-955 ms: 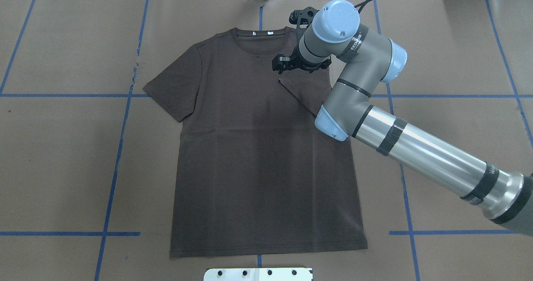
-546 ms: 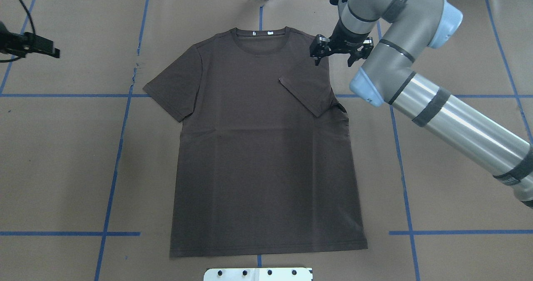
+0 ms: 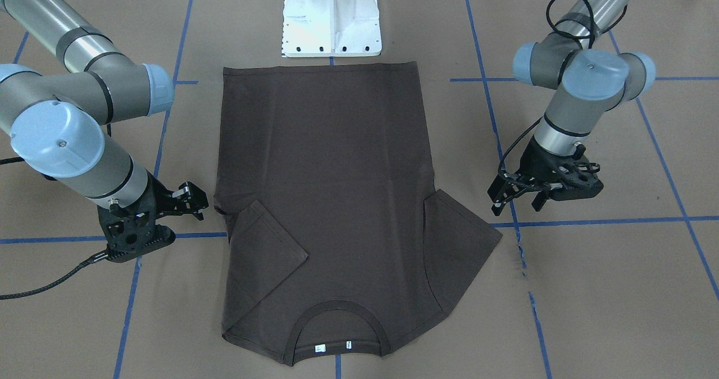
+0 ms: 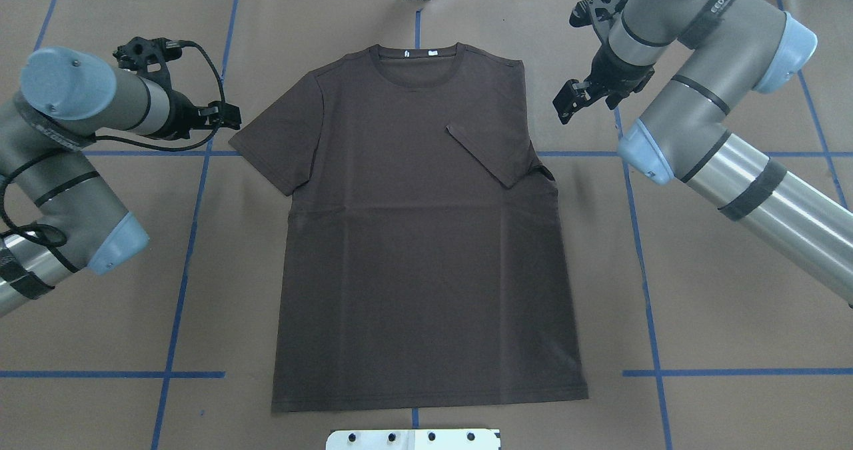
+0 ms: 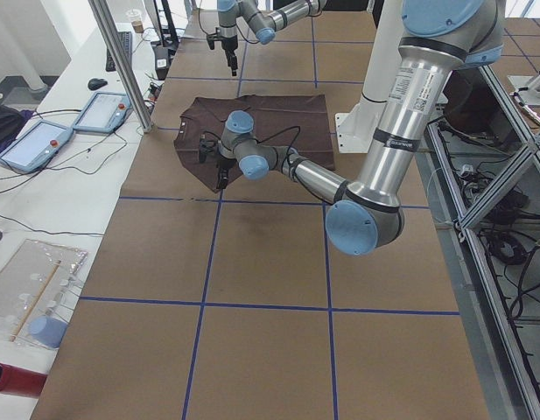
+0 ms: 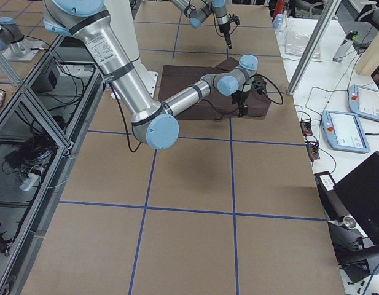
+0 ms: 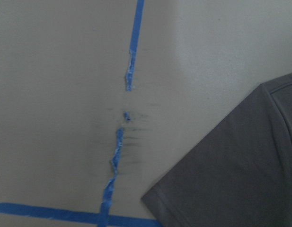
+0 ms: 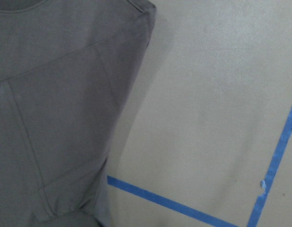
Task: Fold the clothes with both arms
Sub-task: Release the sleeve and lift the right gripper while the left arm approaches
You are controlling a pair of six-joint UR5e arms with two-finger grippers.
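A dark brown short-sleeved T-shirt [image 4: 426, 257] lies flat at the centre of the brown paper-covered desk [image 4: 733, 317], the sleeve on the robot's right [image 4: 493, 150] already folded across the chest, the left-hand sleeve [image 4: 280, 140] not yet turned in. The left arm's black two-finger tool [image 4: 228, 115] hovers just beside that spread sleeve and the right arm's tool [image 4: 585, 105] hangs clear of the folded shoulder, both wide apart and holding nothing. The job looks barely begun, with one sleeve and the body folds remaining.
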